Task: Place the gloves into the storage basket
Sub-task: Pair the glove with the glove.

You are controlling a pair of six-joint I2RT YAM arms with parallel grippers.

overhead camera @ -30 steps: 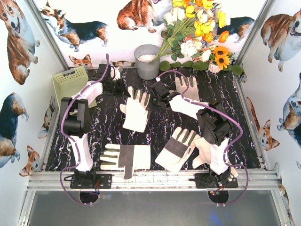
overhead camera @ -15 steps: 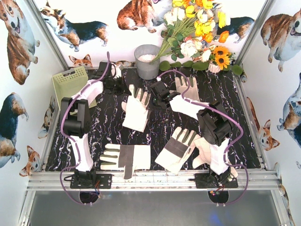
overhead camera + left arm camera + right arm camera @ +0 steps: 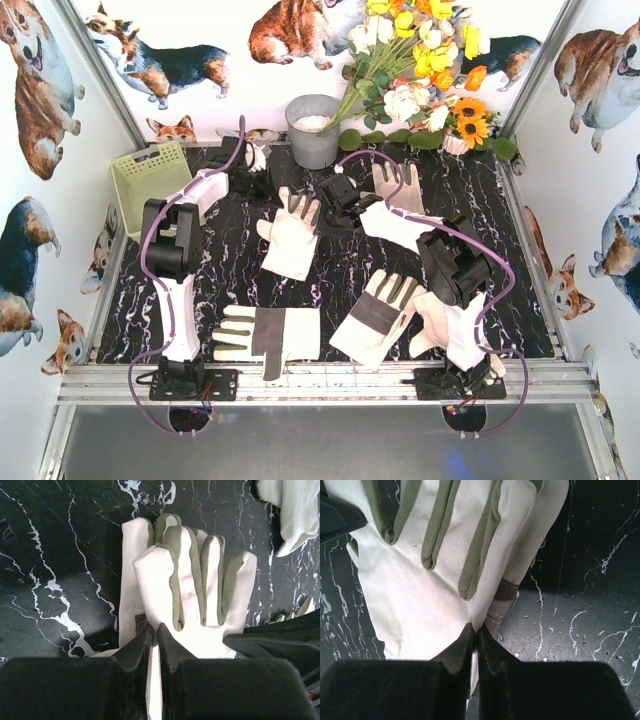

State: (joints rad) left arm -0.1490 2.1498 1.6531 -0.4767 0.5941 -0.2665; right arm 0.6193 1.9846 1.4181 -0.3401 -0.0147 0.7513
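Several cream-white gloves with grey-green patches lie on the black marble table [image 3: 230, 270]. My left gripper [image 3: 157, 627] is shut on a fold of one glove [image 3: 190, 590], fingers pointing away; from above this gripper [image 3: 258, 168] and its glove [image 3: 258, 155] are near the back, right of the pale green storage basket [image 3: 150, 175]. My right gripper [image 3: 476, 629] is shut on the edge of the same glove [image 3: 430, 570], seen from above [image 3: 345, 205] at that glove's [image 3: 400, 215] right side. Loose gloves lie front left [image 3: 265, 335] and front right [image 3: 378, 315].
A round grey bucket [image 3: 313, 130] stands at the back centre with a bunch of artificial flowers [image 3: 420, 70] to its right. Another glove [image 3: 435, 325] lies partly under my right arm. An aluminium rail [image 3: 320, 385] runs along the front edge.
My left wrist, with its glove, has shifted a little to the right along the back of the table. The right arm and the loose gloves have hardly moved.
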